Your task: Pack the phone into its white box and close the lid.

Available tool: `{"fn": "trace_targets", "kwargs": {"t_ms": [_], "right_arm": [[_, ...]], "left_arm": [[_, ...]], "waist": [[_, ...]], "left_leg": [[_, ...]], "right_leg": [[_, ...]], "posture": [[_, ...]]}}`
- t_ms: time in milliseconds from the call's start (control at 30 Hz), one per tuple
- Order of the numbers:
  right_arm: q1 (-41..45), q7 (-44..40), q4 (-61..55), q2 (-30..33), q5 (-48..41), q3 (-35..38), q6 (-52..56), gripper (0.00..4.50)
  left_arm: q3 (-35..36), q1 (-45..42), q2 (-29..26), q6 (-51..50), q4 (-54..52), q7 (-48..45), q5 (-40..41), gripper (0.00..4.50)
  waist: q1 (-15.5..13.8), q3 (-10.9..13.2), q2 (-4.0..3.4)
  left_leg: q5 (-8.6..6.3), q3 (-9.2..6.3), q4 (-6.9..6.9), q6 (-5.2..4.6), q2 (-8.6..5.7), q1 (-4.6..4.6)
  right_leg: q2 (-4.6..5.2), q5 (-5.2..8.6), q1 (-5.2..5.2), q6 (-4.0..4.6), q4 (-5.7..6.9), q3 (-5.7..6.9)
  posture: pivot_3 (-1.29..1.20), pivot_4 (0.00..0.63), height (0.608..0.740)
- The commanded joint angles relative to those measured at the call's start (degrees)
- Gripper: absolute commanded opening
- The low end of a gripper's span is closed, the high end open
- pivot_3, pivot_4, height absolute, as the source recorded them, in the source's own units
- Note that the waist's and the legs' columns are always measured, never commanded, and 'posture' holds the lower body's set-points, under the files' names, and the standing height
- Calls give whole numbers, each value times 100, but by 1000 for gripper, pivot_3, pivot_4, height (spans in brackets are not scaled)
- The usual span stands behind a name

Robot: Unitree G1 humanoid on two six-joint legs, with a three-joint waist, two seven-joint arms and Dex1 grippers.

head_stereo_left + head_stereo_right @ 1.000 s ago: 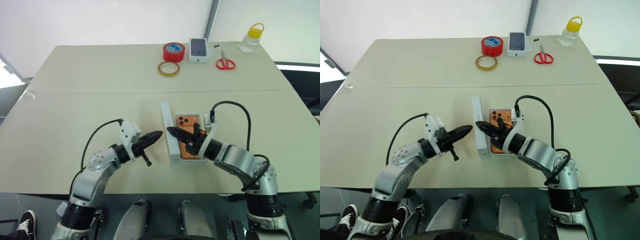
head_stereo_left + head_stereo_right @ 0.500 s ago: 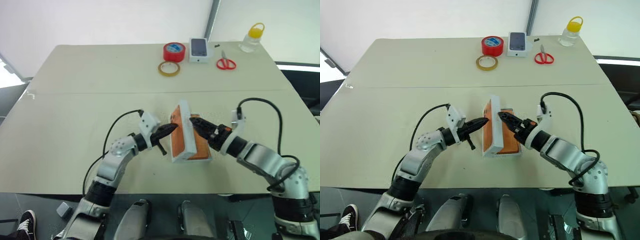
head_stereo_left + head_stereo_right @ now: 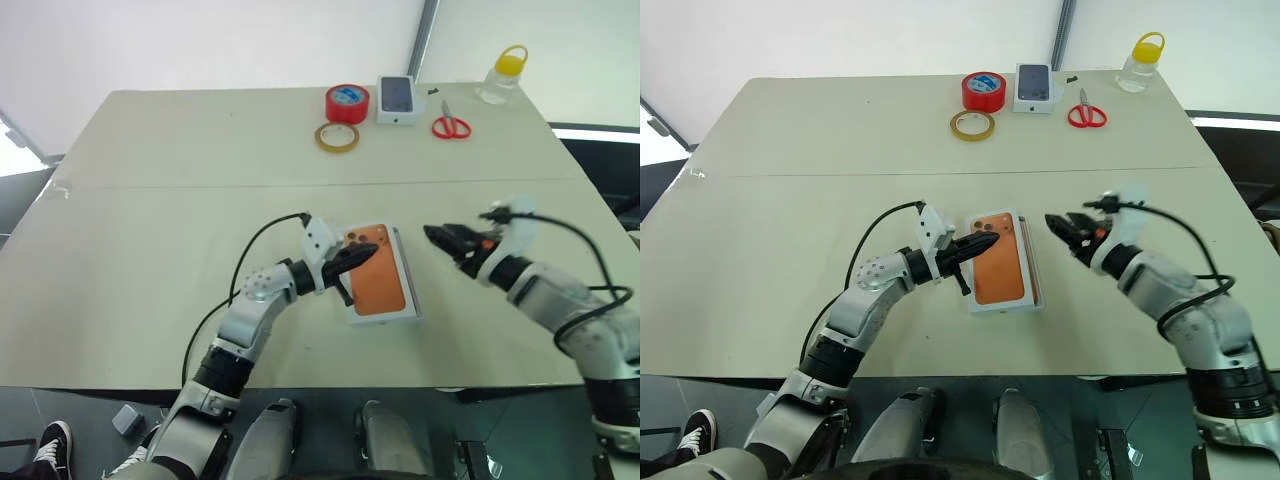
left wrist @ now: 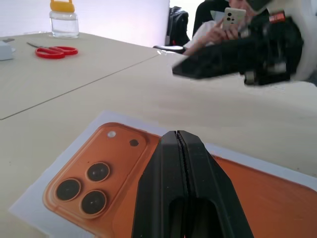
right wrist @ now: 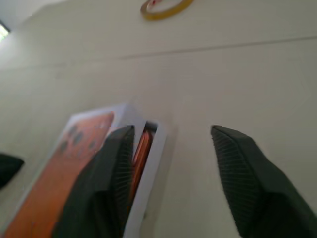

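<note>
Left eye view, setting: a pale table [image 3: 150, 230] seen from above, with both robot arms reaching over its near half.
Lid: the lid [image 3: 385, 295] lay flat near the table's middle; its upper face showed an orange phone picture inside a white border (three dark lenses at one corner).
White box: in the right wrist view, the white box [image 5: 153, 163] sat beneath the lid, one thin wall showing past the lid's edge.
Phone: a narrow orange strip of the phone [image 5: 142, 146] showed in the gap between the lid's edge and that wall, so the phone lay inside the box.
Left gripper: the left gripper [image 3: 360, 255] had its jaws pressed together, tips over the lens corner of the lid; whether they touched it could not be told.
Right gripper: the right gripper [image 5: 171, 131] hung just right of the box and clear of it, jaws apart and empty.
Far edge of table: a red tape roll [image 3: 347, 103], a yellowish tape ring [image 3: 337, 137], a small white box printed with a dark phone [image 3: 396, 99], red scissors [image 3: 451, 127] and a clear bottle with a yellow cap [image 3: 503, 76].
Left wrist view, background: a person [image 4: 218, 27] beyond the table held up a phone.
</note>
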State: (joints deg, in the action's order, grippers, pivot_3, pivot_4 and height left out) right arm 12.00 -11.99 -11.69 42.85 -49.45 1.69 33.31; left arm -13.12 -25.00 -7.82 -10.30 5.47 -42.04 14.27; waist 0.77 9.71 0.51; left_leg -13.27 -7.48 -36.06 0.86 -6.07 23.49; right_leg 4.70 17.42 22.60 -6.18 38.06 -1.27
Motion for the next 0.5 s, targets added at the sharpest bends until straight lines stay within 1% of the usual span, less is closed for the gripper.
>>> {"fn": "trace_targets", "kwargs": {"t_ms": [33, 67, 100, 167, 233, 300, 367, 467, 500], "right_arm": [[43, -444, -89, 160, 1370, -328, -723, 566], [54, -598, -59, 186, 1684, -441, -904, 108], [61, -744, -34, 201, 1948, -525, -1056, 42], [73, -900, 29, 208, 2475, -617, -1329, 42], [55, -1078, 3, 153, 2709, -650, -1388, 42], [-13, -1332, -115, 168, 3029, -748, -1621, 42], [-115, -1567, -171, 253, 3365, -836, -1795, 42], [-159, -1718, -98, 199, 3591, -723, -1840, 42], [-170, -1786, -92, 185, 3610, -672, -1827, 42]], "left_arm": [[311, 125, -395, -331, -426, 70, 26, 0], [325, 186, -539, -526, -454, 48, 34, 0], [315, 235, -677, -751, -476, 47, 23, 0], [276, 285, -856, -1054, -483, 68, -28, 0], [229, 326, -958, -1211, -493, 93, -99, 0], [252, 351, -958, -1488, -556, 92, 6, 0], [78, 340, -917, -1525, -550, 81, -107, 0], [-204, 296, -869, -1445, -468, 63, -334, 0], [-267, 232, -745, -1443, -340, 109, -359, 0]], "waist": [[2, -1, -1], [1, -1, -2], [-1, -1, -2], [-12, 0, 0], [-35, 0, 1], [-40, 1, 1], [-42, 1, 2], [-40, 0, 1], [-40, 0, 1]], "left_leg": [[0, 0, -1, 0, 0, -1], [0, -1, 0, 1, 0, -2], [0, -1, 1, 1, 0, -4], [0, -2, 3, 2, 0, -4], [0, -4, 2, 2, -3, -2], [0, -6, 0, 2, -5, -2], [0, -7, 1, 3, -6, -2], [0, -9, 1, 4, -6, -2], [0, -8, 0, 4, -6, -3]], "right_leg": [[-1, 0, 0, 0, 0, 1], [-2, 0, 0, 0, 0, 2], [-2, 0, -1, 0, 0, 2], [-2, 0, -1, 0, -1, 1], [-1, 0, 0, 0, -1, 1], [2, 0, -3, 0, -2, 2], [4, 0, -3, 0, -3, 2], [6, 0, -4, 0, -3, 3], [6, 0, -5, 0, -3, 3]], "posture": [[0, 150, 740], [0, 150, 740], [0, 150, 740], [0, 150, 740], [0, 150, 740], [0, 150, 740], [0, 150, 740], [0, 150, 740], [0, 150, 740]]}}
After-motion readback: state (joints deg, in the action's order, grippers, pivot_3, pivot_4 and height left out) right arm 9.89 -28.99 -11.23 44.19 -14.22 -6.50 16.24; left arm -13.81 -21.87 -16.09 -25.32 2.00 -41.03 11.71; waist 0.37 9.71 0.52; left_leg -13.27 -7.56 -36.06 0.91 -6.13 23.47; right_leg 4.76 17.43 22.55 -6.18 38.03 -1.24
